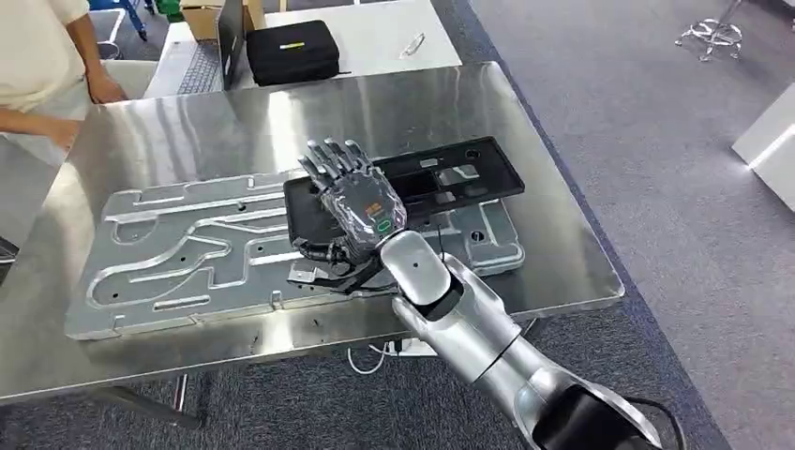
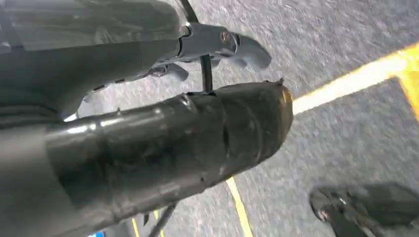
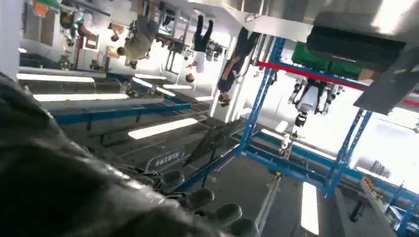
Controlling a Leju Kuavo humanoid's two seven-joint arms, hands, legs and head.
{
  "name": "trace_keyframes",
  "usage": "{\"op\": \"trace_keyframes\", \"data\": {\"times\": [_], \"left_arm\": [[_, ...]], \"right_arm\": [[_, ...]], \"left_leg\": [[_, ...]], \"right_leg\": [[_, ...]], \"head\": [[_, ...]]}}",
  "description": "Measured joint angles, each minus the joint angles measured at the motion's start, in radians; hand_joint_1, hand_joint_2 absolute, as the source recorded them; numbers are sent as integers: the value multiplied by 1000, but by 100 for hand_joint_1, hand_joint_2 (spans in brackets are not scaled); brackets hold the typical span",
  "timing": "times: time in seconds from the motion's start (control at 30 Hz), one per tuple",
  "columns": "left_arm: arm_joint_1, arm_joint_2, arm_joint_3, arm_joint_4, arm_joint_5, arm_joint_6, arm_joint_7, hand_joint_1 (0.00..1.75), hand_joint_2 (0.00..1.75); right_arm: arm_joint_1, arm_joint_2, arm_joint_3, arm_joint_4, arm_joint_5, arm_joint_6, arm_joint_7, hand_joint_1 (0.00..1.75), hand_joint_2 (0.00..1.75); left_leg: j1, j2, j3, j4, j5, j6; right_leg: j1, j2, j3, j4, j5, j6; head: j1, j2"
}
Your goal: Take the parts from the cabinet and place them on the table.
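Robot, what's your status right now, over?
Right hand over black part, fingers spread, thumb under its edge. Part lies on grooved metal plate on table. Left hand hanging, empty. Person at far corner.

A steel table (image 1: 234,112) is set on grey carpet (image 1: 656,141). Beyond the table, a white desk (image 1: 375,37) is seen, and on it a black case (image 1: 292,52) is placed beside a laptop (image 1: 211,56).

Right arm (image 1: 469,319): silver segments, black joint ring.
Right hand (image 1: 361,211): dark fingers, clear back cover, orange and green markings.
Cable: thin, black.
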Motion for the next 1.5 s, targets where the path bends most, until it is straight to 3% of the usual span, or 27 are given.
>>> {"op": "trace_keyframes", "data": {"times": [0.07,0.13,0.17,0.23,0.3,0.33,0.37,0.43,0.5,0.57,0.63,0.67,0.7,0.73,0.8,0.83,0.87,1.0,1.03,1.1,1.17,1.2,1.27,1.33,1.37,1.4,1.5], "left_arm": [[-4,-1,0,0,0,-2,-1,0,0],[-3,-2,0,0,0,-2,-2,0,0],[-3,-2,0,0,0,-2,-2,0,0],[-3,-2,0,0,0,-2,-2,0,0],[-4,-3,0,0,0,-3,-2,0,0],[-4,-3,0,0,0,-4,-2,0,0],[-4,-4,0,0,0,-5,-3,0,0],[-4,-4,0,0,0,-8,-3,0,0],[-3,-4,0,0,0,-10,-3,0,0],[-3,-3,0,0,0,-10,-3,0,0],[-5,-2,0,0,2,-10,-3,0,0],[-5,-2,0,0,2,-11,-3,0,0],[-5,-3,0,0,2,-11,-3,0,0],[-5,-3,0,0,2,-11,-3,0,0],[-7,-2,0,0,3,-11,-3,0,0],[-8,-2,0,0,4,-11,-3,0,0],[-12,-2,0,0,4,-11,-2,0,0],[-11,-3,0,0,5,-12,-2,0,0],[-12,-3,0,0,5,-12,-2,0,0],[-13,-3,0,0,5,-13,-2,0,0],[-13,-3,0,0,5,-13,-2,0,0],[-13,-3,0,0,5,-13,-2,0,0],[-13,-3,0,0,5,-13,-2,0,0],[-13,-3,0,0,5,-13,-2,0,0],[-13,-6,0,0,5,-13,-2,0,0],[-11,-6,0,0,5,-13,-2,0,0],[-13,-7,0,0,5,-13,-2,0,0]], "right_arm": [[-2,-7,0,-7,-4,3,0,0,0],[1,-13,4,-10,-8,3,0,0,0],[3,-17,8,-10,-9,3,0,0,0],[5,-23,15,-10,-9,3,0,0,0],[3,-25,16,-15,-9,3,0,0,0],[1,-26,16,-20,-10,3,0,0,0],[1,-26,16,-24,-10,2,0,0,0],[1,-29,17,-27,-12,2,0,0,0],[2,-29,17,-29,-12,2,0,0,0],[0,-28,19,-29,-15,4,0,0,0],[1,-28,25,-29,-23,9,0,0,0],[3,-28,28,-29,-24,10,0,0,0],[5,-28,31,-29,-27,10,0,0,0],[7,-28,33,-28,-29,12,0,0,0],[7,-28,33,-28,-34,14,2,0,0],[6,-27,33,-28,-37,15,2,0,0],[6,-27,33,-29,-38,15,2,0,0],[6,-28,34,-29,-41,21,3,0,0],[8,-31,34,-27,-42,21,5,0,0],[7,-32,34,-27,-44,21,8,0,0],[10,-33,34,-27,-44,22,10,0,0],[11,-35,34,-27,-44,22,13,0,0],[14,-37,34,-26,-45,22,16,0,0],[13,-37,34,-26,-45,22,16,0,0],[12,-36,34,-28,-45,21,16,0,0],[10,-34,34,-29,-45,21,16,0,0],[7,-36,34,-29,-45,21,16,0,0]], "left_leg": [[3,7,-15,-7,21,16],[1,9,-38,-4,36,20],[0,9,-51,-1,43,20],[-1,9,-77,7,56,19],[-1,9,-100,21,65,13],[-1,9,-107,29,68,10],[-6,9,-117,35,73,4],[-3,9,-115,31,86,-9],[-4,7,-120,24,100,-23],[1,5,-144,75,22,-31],[5,5,-184,220,-89,-41],[6,5,-199,288,-117,-46],[8,5,-196,320,-113,-50],[11,5,-175,310,-87,-52],[15,6,-72,180,-20,-54],[16,5,-9,93,-17,-53],[13,3,36,23,-57,-50],[1,0,23,19,-33,-13],[11,11,16,11,-19,0],[5,23,-12,11,0,20],[0,37,-41,13,20,25],[-3,44,-55,14,30,26],[-9,57,-84,20,46,25],[-16,71,-105,27,60,24],[-16,79,-106,30,64,22],[-20,85,-108,33,70,16],[-13,119,-105,23,91,1]], "right_leg": [[-5,0,-29,73,-88,2],[-7,0,-75,221,-186,8],[-7,0,-88,277,-207,10],[-8,-1,-52,264,-172,11],[-7,-1,55,117,-115,4],[-5,-1,110,37,-120,-4],[4,-2,124,3,-134,-8],[6,-1,114,4,-121,-14],[-1,-2,106,-8,-100,-33],[-4,-6,90,-14,-77,-48],[-4,-6,63,-12,-56,-50],[-4,-6,48,-11,-46,-49],[-5,-6,33,-10,-36,-47],[-5,-6,20,-9,-27,-44],[-8,-6,-6,-1,-12,-35],[-9,-6,-14,5,-7,-29],[-6,-7,-21,7,-2,-22],[-3,-1,-21,-2,31,8],[-11,2,-28,6,21,12],[-10,-1,-66,103,-95,13],[-9,-1,-106,257,-193,18],[-9,-2,-112,309,-200,18],[-7,-3,-69,298,-140,12],[2,-24,51,147,-90,-7],[12,-70,119,55,-117,-21],[20,-96,161,-24,-145,-25],[25,-67,138,-23,-123,-32]], "head": [[2,0],[1,0],[1,0],[1,0],[0,0],[1,0],[0,0],[2,0],[2,0],[0,0],[1,0],[1,0],[1,0],[0,0],[0,0],[0,0],[0,0],[3,0],[3,0],[4,0],[4,0],[5,0],[4,0],[4,0],[4,0],[4,0],[6,0]]}}
